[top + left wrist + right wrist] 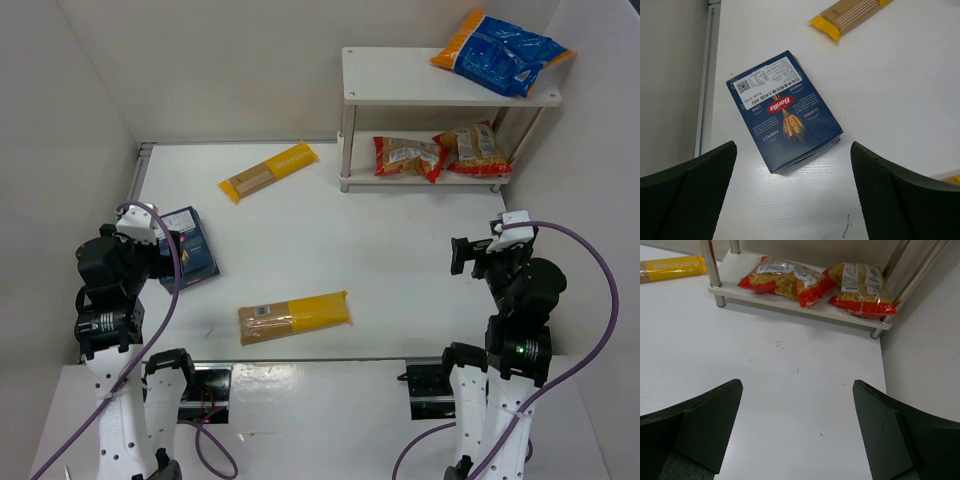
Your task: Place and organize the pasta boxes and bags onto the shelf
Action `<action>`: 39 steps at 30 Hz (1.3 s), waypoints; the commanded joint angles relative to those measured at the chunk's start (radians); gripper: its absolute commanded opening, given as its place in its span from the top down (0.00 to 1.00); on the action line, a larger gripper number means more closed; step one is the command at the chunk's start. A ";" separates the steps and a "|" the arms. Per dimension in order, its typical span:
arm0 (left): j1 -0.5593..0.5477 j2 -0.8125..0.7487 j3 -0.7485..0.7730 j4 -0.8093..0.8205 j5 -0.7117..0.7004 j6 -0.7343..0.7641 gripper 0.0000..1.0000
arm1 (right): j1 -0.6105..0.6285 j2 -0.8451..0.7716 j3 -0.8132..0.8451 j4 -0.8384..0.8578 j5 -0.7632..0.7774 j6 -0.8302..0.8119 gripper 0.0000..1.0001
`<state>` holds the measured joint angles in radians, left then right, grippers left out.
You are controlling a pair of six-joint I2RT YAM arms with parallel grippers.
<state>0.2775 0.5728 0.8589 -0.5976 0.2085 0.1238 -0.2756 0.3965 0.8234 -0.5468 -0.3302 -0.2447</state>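
Note:
A dark-blue pasta box [190,248] lies flat on the table at the left; it shows in the left wrist view [782,110] just beyond my open, empty left gripper [792,150]. Two yellow spaghetti packets lie on the table, one at the back [268,171] and one in front [294,316]. The white shelf [400,78] stands at the back right. A blue-and-orange bag [505,52] lies on its top board, two red-and-yellow bags [408,157] [472,150] on the lower board. My right gripper [797,390] is open and empty, in front of the shelf.
White walls close in the table on the left, back and right. The right wall [925,365] runs close beside my right gripper. The back spaghetti packet's end shows in the left wrist view [840,20] and in the right wrist view [672,267].

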 commanded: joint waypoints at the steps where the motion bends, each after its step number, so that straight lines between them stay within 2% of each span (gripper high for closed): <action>1: 0.006 -0.008 -0.001 0.041 0.009 -0.015 0.00 | -0.007 -0.011 -0.007 0.005 -0.027 -0.019 0.01; 7: 0.006 -0.008 -0.001 0.041 0.019 -0.015 0.00 | -0.007 -0.064 -0.007 -0.019 -0.113 -0.070 0.01; 10: 0.006 -0.008 -0.001 0.041 0.029 -0.006 0.00 | -0.007 -0.012 0.003 -0.051 -0.192 -0.102 0.01; 13: 0.006 -0.008 -0.001 0.041 0.029 -0.006 0.00 | -0.007 0.083 0.052 -0.125 -0.308 -0.206 0.01; 15: 0.006 0.001 -0.001 0.041 0.038 -0.006 0.00 | -0.007 0.146 0.117 -0.230 -0.452 -0.330 0.01; 17: 0.006 0.001 -0.001 0.041 0.038 -0.006 0.00 | 0.059 0.249 0.186 -0.315 -0.542 -0.477 0.01; 20: 0.006 0.010 -0.001 0.032 0.049 0.004 0.00 | 0.229 0.368 0.227 -0.360 -0.485 -0.512 0.01; 21: 0.006 0.010 -0.001 0.032 0.049 0.004 0.00 | 0.384 0.389 0.227 -0.351 -0.384 -0.477 0.01; 24: 0.006 0.010 -0.001 0.032 0.084 0.022 0.00 | 0.656 0.413 0.174 -0.265 -0.185 -0.406 0.01; 28: -0.003 0.036 0.017 0.012 0.168 0.060 0.00 | 0.716 0.413 0.099 -0.242 -0.119 -0.461 0.01; 31: -0.060 0.134 0.031 0.012 0.183 0.099 0.00 | 0.726 0.461 0.077 -0.232 -0.119 -0.493 0.01; 35: -0.162 0.297 0.061 0.100 0.054 0.157 0.00 | 0.727 0.542 0.097 -0.232 -0.142 -0.504 0.01; 39: -0.260 0.522 0.084 0.215 -0.040 0.322 0.00 | 0.736 0.533 0.118 -0.232 -0.132 -0.464 0.01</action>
<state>0.0547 1.0214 0.9039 -0.4938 0.2398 0.3119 0.4465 0.9581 0.9066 -0.8062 -0.4702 -0.7227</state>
